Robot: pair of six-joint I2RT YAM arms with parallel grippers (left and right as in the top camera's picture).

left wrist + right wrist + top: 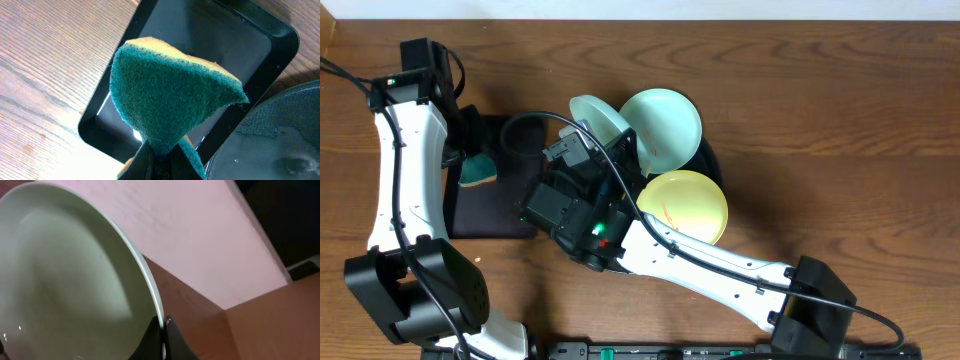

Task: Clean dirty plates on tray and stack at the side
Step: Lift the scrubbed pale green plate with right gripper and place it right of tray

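at the centre of the overhead frame, the wooden table (820, 90) carries the round black tray (714, 160), mostly covered. left of it lies the rectangular tray (485, 215). on the round tray rest one mint plate (665, 125) and, lower, the yellow plate (685, 205). the second mint plate (598, 118) stands tilted at upper left, its rim clamped by the right gripper (162, 330). the left gripper (157, 157) pinches the teal sponge (175, 90) over the rectangular tray.

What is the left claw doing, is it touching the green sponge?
Touching. The left wrist view shows the left gripper pinched shut on the middle of the sponge, with no gap between them.
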